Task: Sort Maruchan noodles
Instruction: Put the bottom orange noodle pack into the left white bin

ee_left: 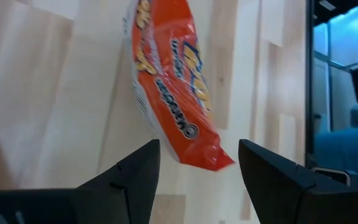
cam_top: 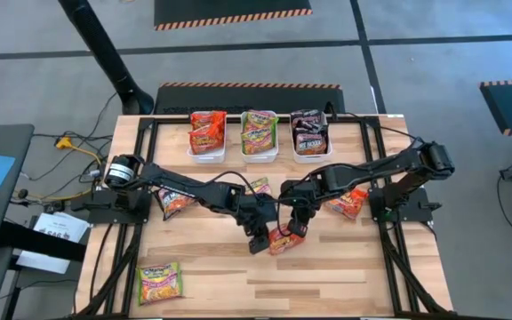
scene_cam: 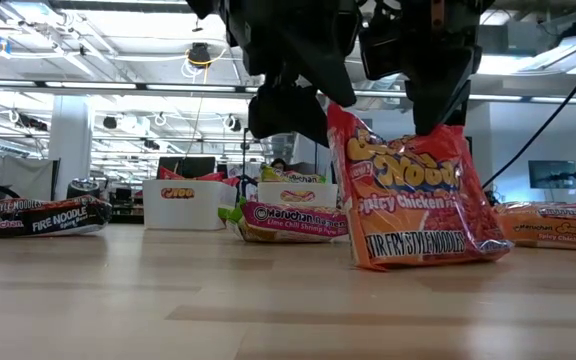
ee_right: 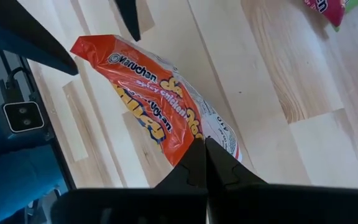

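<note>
A red-orange Maruchan noodles packet [scene_cam: 418,190] stands upright near the table's middle, with my right gripper [ee_right: 204,163] shut on its top. My left gripper [ee_left: 199,168] is open just beside it. In the left wrist view its fingers stand on either side of the packet's near end [ee_left: 219,158], apart from it. Three white bins at the far edge hold red-orange [cam_top: 206,133], green [cam_top: 260,133] and black [cam_top: 309,133] packets. My right gripper pinches the packet's upper edge [ee_right: 194,140], near one corner, between its two shut fingers. The fingers come slanting down from above. The packet hangs upright below them, and its lower edge [scene_cam: 428,262] reaches the table top.
Loose packets lie on the wooden table: a green-yellow one [cam_top: 158,283] at the near left, a red one [cam_top: 176,203] under the left arm, a green-pink one [cam_top: 259,185] behind the grippers, an orange one [cam_top: 347,204] under the right arm. Black frame rails run along both sides.
</note>
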{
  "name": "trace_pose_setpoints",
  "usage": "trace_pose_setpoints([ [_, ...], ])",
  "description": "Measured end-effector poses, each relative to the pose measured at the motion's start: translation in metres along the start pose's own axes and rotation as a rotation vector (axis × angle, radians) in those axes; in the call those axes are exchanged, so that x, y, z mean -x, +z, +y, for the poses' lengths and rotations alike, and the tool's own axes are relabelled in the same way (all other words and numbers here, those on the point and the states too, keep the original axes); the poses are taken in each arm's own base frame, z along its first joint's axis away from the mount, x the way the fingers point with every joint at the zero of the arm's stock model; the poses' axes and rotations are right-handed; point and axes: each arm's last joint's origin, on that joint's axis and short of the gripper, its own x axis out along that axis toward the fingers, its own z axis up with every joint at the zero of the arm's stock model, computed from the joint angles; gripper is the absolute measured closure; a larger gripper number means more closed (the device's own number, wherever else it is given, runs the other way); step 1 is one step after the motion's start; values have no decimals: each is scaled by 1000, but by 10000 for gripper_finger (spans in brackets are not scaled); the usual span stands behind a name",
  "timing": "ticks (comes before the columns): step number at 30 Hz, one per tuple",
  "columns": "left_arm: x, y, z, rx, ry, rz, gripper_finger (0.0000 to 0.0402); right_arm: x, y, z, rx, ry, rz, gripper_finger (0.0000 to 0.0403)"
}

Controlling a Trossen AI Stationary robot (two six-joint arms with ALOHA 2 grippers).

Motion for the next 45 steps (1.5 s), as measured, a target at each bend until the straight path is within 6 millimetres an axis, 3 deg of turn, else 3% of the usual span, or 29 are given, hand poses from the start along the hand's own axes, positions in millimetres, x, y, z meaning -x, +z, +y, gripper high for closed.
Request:
trace_pose_setpoints([
  [10, 0, 6, -1, -13, 23, -79, 198, 0, 2, 1, -2, 10, -17, 399],
  [21, 0, 0, 1, -26, 59, -21, 198, 0, 1, 1, -30, 7, -10, 399],
  [35, -3, -11, -17, 4, 197, -94, 198, 0, 1, 1, -26, 10, -11, 399],
  [40, -5, -8, -17, 14, 161, -153, 198, 0, 1, 1, -24, 11, -10, 399],
  [45, -20, -26, -4, 117, 36, -189, 198, 0, 1, 1, -22, 12, -9, 399],
])
